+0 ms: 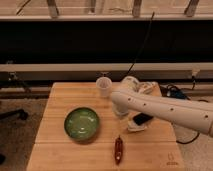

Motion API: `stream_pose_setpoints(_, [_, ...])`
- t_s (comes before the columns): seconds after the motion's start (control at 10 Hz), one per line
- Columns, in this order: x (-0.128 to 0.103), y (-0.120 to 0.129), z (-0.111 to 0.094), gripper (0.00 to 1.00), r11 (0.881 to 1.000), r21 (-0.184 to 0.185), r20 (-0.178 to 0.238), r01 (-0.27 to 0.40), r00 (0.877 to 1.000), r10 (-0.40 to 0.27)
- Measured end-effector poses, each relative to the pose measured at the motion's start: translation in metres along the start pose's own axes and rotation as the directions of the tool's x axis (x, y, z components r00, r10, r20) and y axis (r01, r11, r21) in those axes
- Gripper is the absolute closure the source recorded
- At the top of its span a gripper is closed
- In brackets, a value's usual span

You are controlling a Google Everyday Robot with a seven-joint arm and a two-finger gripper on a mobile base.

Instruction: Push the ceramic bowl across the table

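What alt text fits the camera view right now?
A green ceramic bowl sits untouched on the wooden table; the gripper hangs to its right, fingers open. A white cup stands behind, and a reddish pepper-like object lies in front.

Cup: small translucent white plastic cup [103, 86], upright, near the far edge of the worktop [55, 135], about midway along that edge.
Red item: slim, glossy, dark red pepper-shaped object [118, 149], lying lengthwise near the front edge, well apart from the cup.
Cable: thin black cable [142, 47], slanting down from the upper right behind the worktop.
Cords: dark tangled cords [176, 93], just beyond the right far corner.
Chair: black office chair base [11, 115], partly in view at the left.
Rail: pale horizontal rail [60, 66], across the dark background.
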Motion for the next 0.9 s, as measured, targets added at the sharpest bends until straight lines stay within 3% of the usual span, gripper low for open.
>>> stream_pose_setpoints(0.9, [-0.008,-0.003,0.019,0.2,1.0,-0.011,0.014,0.022,1.0,-0.022])
